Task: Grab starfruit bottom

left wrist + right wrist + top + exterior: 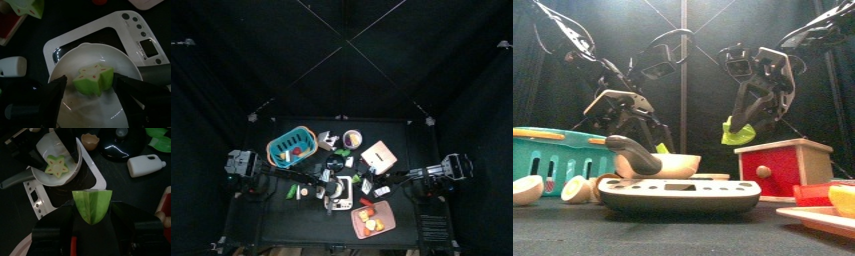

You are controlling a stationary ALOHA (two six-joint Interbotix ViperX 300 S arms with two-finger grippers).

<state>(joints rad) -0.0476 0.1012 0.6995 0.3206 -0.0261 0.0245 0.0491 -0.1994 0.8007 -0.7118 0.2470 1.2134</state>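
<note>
No writing is legible on the scale (143,45) or white bottle (147,164).

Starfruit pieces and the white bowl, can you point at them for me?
starfruit piece in bowl (93,80), left wrist view, its green side.
held starfruit piece (91,204), right wrist view, its middle.
white bowl (73,56), left wrist view, bare inner wall.

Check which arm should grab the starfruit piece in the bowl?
Left. Its left gripper is open astride the starfruit piece in the bowl. The right gripper already holds another starfruit chunk, raised.
</note>
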